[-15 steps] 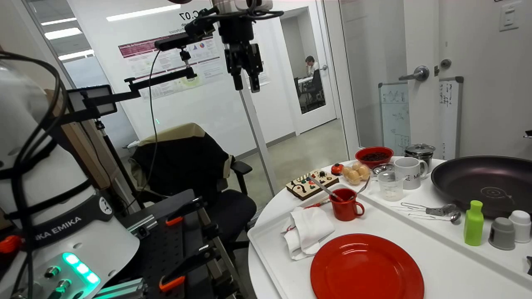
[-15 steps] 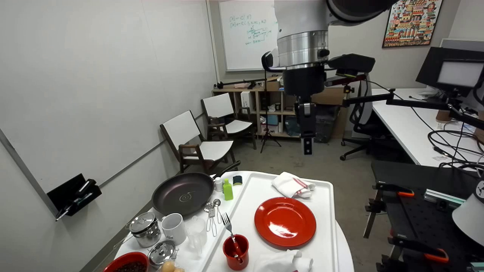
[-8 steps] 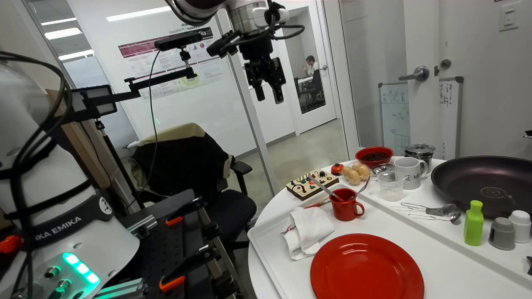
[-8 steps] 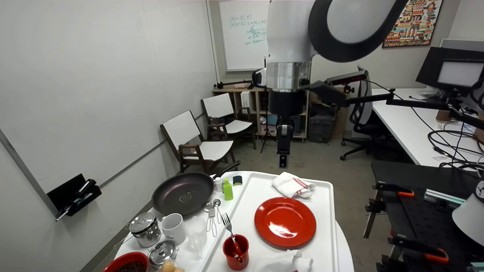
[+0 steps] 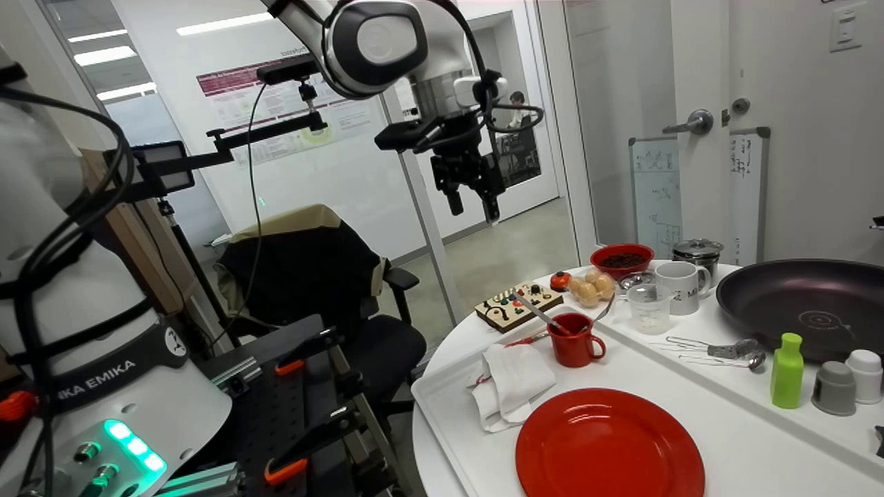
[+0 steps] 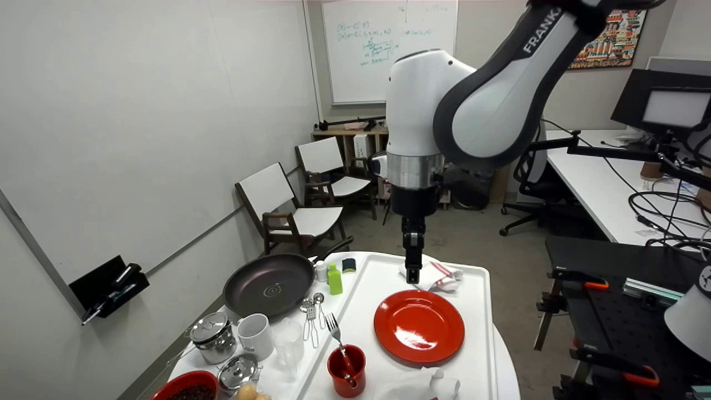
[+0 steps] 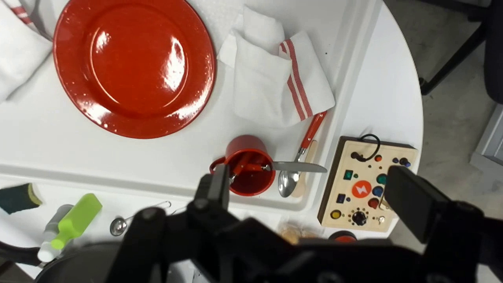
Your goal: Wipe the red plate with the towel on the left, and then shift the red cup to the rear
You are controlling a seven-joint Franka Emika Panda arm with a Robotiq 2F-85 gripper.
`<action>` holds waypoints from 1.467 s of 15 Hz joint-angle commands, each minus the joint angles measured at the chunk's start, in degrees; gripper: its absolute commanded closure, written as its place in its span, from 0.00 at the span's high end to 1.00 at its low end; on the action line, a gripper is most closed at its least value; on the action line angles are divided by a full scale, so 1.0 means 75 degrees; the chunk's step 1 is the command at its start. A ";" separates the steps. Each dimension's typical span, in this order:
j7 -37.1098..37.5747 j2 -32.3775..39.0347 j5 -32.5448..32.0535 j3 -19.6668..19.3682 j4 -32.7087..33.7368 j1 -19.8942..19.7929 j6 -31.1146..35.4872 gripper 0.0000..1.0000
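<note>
In an exterior view you can read "NKA EMIKA" on the white robot base, left of your black two-fingered end effector, which is released, fingers spread. In the wrist view, left to right on the rimmed white tray, you have a folded white cloth towel, a round glossy red plate, a red mug-shaped cup holding cutlery, and a second towel; farther right, a wooden board shows a white lightning bolt on an orange disc.

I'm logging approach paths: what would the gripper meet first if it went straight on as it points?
Probably the white towel beside the red cup: the gripper points down roughly toward it, though depth is hard to judge.
</note>
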 commanded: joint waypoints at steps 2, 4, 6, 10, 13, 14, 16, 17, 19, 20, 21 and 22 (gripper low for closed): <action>-0.0912 0.0951 -0.0117 0.0200 0.0205 -0.0272 0.0546 1.00; -0.1247 0.1297 -0.0165 0.0296 0.0226 -0.0366 0.0786 1.00; -0.1336 0.1653 -0.0360 0.0329 0.0272 -0.0398 0.1035 1.00; -0.1205 0.2501 -0.1066 0.0241 0.0504 -0.0364 0.1903 1.00; -0.1123 0.3142 -0.1450 0.0204 0.0854 -0.0383 0.2291 1.00; -0.1156 0.3320 -0.1526 0.0238 0.0952 -0.0430 0.2399 1.00; -0.1244 0.3631 -0.1611 0.0370 0.1122 -0.0578 0.2662 1.00; -0.1318 0.3749 -0.1621 0.0494 0.1173 -0.0706 0.2812 1.00; -0.1290 0.3866 -0.1669 0.0601 0.1248 -0.0823 0.2933 1.00; -0.1282 0.3885 -0.1709 0.0628 0.1272 -0.0861 0.2970 1.00; -0.1203 0.3907 -0.1744 0.0592 0.1303 -0.0834 0.2993 1.00; -0.1223 0.3928 -0.1762 0.0638 0.1329 -0.0894 0.3006 1.00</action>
